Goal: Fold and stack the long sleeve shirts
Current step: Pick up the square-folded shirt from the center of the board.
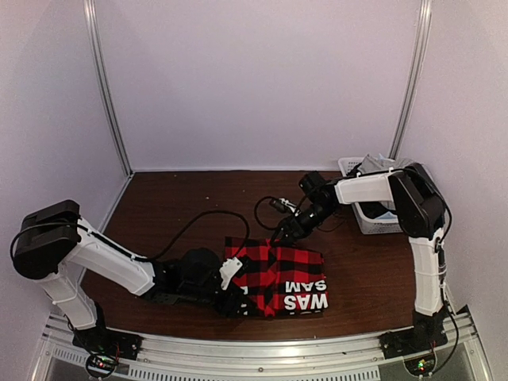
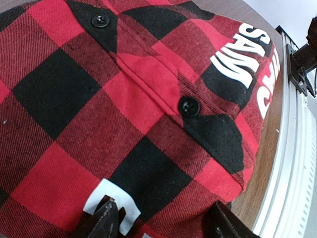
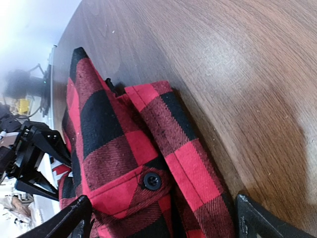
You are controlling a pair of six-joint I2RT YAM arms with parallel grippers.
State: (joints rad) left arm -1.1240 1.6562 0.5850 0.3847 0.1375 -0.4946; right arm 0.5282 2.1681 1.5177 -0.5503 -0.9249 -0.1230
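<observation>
Both arms are built alike: white, smooth-shelled links joined by bulky black motor housings. The left arm (image 1: 111,262) has a rounded black shoulder block and a black wrist with a small white bracket at its far end. The right arm (image 1: 429,274) has a black elbow housing and a white forearm. Thin black cables (image 1: 255,213) trail off the wrists in loops. Each black base (image 1: 409,343) at the near edge shows tiny green and red lights. The left end effector (image 2: 163,223) has dark, matte fingers (image 2: 106,220); the right end effector (image 3: 163,218) has black, angular ones.
</observation>
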